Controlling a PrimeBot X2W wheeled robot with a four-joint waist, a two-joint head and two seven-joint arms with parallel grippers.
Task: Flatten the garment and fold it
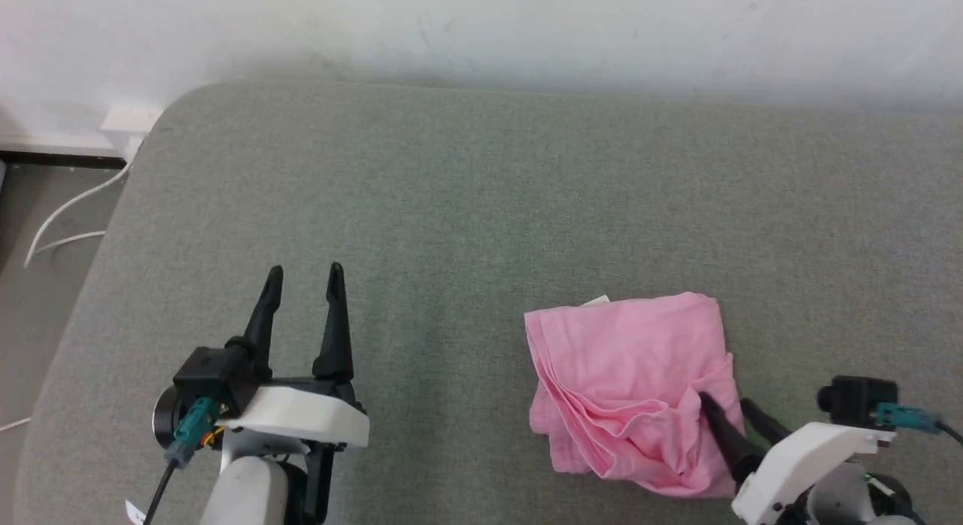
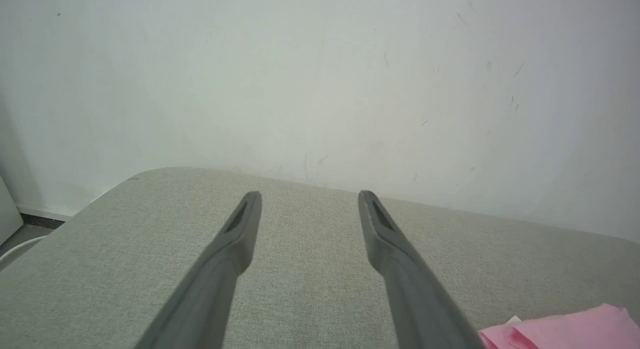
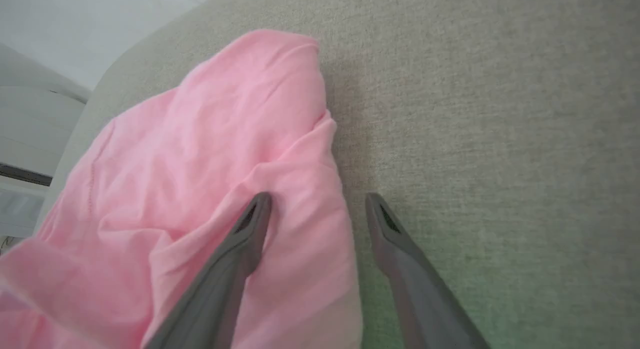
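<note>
Garment [image 1: 632, 374] on grey fabric surface [image 1: 451, 209]

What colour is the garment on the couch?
The garment is plain light pink, clearest in the head view.

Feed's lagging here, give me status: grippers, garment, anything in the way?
Left gripper open, over bare grey cushion. Right gripper open, straddling garment at its right edge. Garment rumpled, not flat. White cable off cushion, far left.
</note>
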